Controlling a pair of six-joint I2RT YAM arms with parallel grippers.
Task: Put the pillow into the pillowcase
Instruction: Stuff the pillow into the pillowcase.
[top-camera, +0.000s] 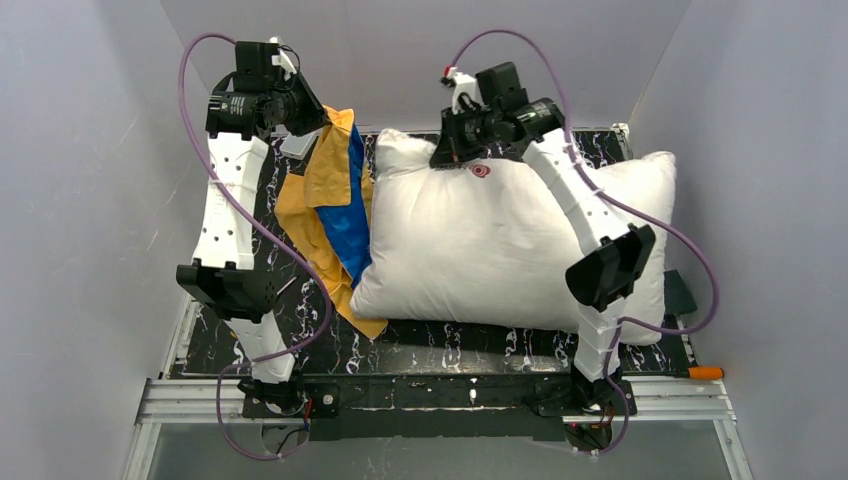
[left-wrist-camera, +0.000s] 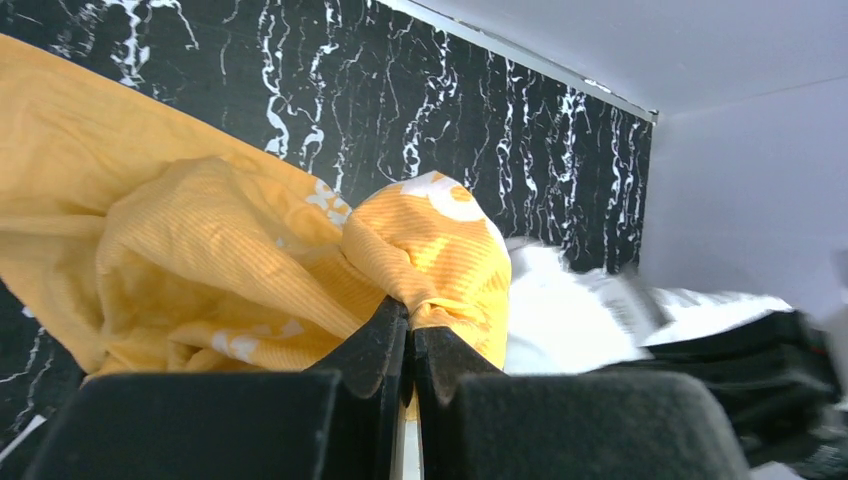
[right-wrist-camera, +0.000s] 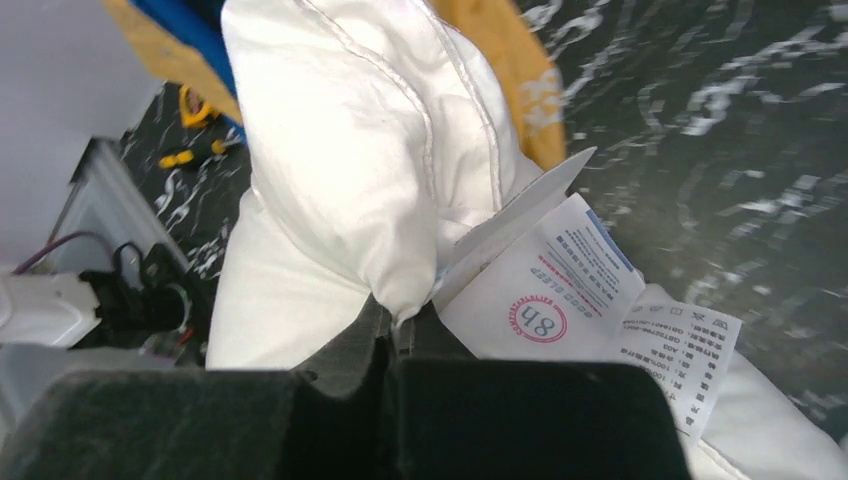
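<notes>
one pillow lies on the black marbled tabletop, long axis running left to right, filling the middle and right of the surface; its right end overhangs the tabletop edge. one pillowcase lies crumpled just beside the pillow's left end and touching it, long axis running far to near, with the orange reverse mostly outward and a blue strip showing next to the pillow.

there are two tools. the left tool is at the far end of the pillowcase, jaws closed on a bunched fold of orange fabric lifted off the tabletop. the right tool is at the pillow's far edge, jaws clamped on a pinch of white fabric. two printed labels hang from the seam just beside this grip.
</notes>
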